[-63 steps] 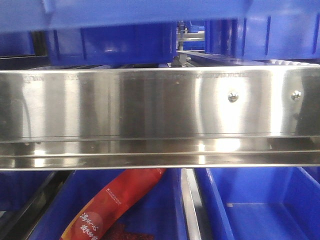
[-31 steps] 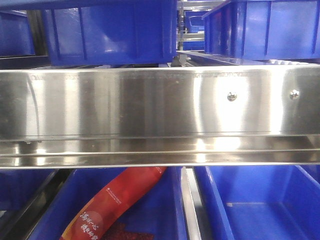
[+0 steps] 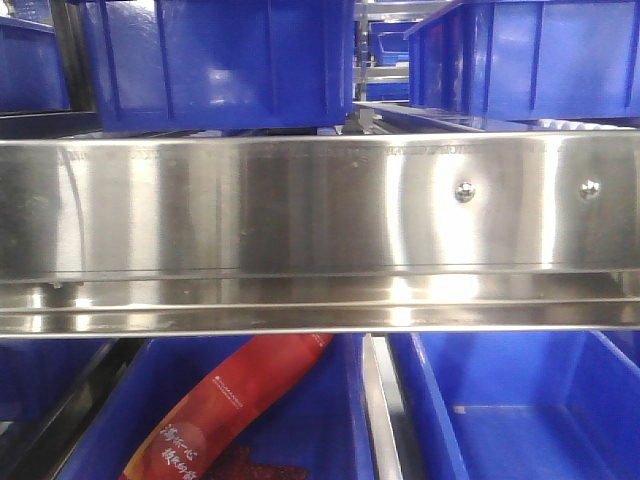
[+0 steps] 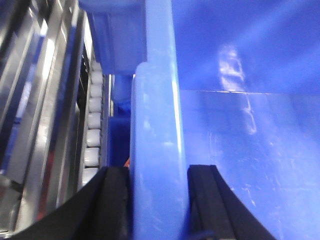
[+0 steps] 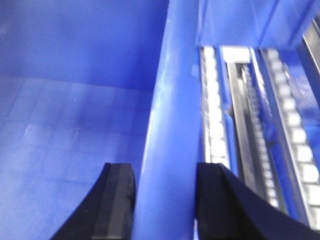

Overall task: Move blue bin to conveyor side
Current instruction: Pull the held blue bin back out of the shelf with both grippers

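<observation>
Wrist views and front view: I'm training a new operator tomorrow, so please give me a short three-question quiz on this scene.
1. True or false: the left hand clamps the rim of the blue bin.
2. What does the right hand hold? A) the bin's rim B) a cable C) nothing
3. In the front view, how many screw heads show on the steel rail?
Key: 1 true; 2 A; 3 two.

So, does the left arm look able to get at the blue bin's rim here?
Probably yes: the left gripper straddles the blue bin at its rim, with nothing visible between them.
</observation>
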